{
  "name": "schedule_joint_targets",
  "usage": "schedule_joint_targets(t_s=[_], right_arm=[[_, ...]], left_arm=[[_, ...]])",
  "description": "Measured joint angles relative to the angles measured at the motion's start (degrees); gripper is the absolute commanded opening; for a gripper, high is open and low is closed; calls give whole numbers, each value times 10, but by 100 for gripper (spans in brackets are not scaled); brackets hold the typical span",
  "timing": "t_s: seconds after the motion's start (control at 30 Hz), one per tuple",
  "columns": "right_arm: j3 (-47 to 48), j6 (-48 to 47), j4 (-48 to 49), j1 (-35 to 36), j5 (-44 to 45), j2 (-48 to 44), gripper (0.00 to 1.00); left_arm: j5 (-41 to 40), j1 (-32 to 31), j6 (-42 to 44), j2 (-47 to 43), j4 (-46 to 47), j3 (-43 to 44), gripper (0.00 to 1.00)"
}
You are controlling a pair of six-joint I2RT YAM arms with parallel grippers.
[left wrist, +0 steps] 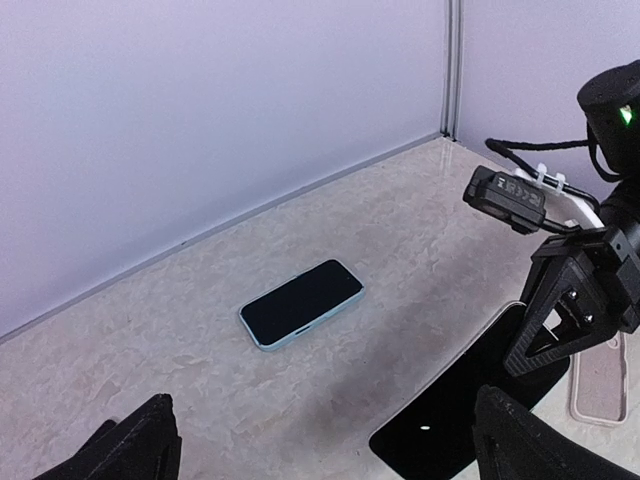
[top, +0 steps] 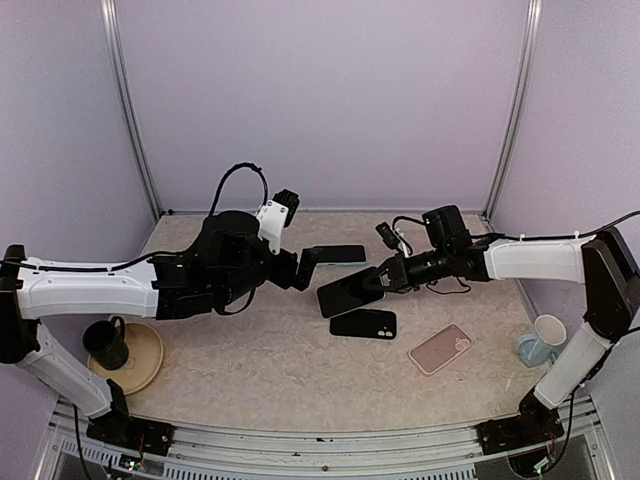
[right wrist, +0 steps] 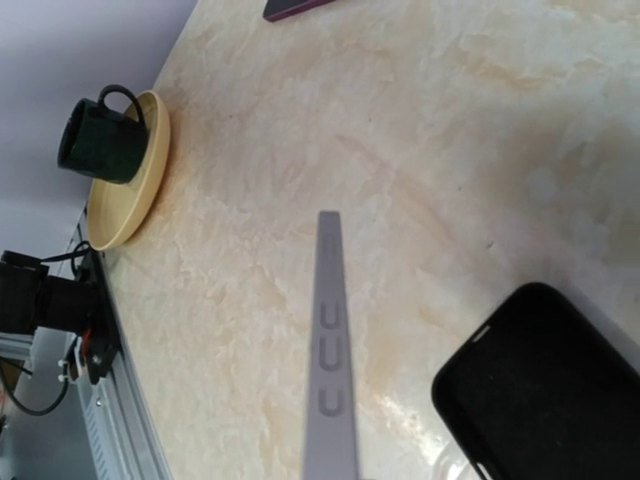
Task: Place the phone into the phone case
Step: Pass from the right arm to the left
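The phone hung tilted in the air near the middle of the bench, one end pinched in the clenched right gripper and the other end dipping towards the left. Just below and in front of it lay the black case, flat and open side up, with its camera cut-out at the right-hand end. From where I stood that looked like the case meant for it, since the pink case lay well apart to the right. I judged the work to be at the handover from the right gripper to the left. The phone would then want turning until its long edges ran parallel with the case, then one end tucked under the lip first and the rest laid down flat. I could not tell which end carried the lenses, so that needed matching to the cut-out. A pinch on one end lets a slab pivot, so a slow descent seemed wise. The left gripper hovered released, jaws wide, beside the free end of the held phone. It looked ready to take the phone from the right gripper.
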Motion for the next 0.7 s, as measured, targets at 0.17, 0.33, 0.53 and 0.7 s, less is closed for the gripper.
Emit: schedule_joint_targets(t_s=[0.17, 0.33, 0.53, 0.7], right_arm=[[-4, -11, -11, -5, 14, -17, 0], [-4, -16, -14, -10, 23, -24, 0], [-4, -21, -17, -12, 29, -26, 0], [-4, -30, -22, -12, 30, -30, 0]], left_arm=[[-10, 2, -53, -2, 21, -5, 99], [12, 9, -84, -19, 47, -31, 99], [26, 5, -51, -17, 70, -31, 99], [46, 0, -45, -1, 71, -30, 99]])
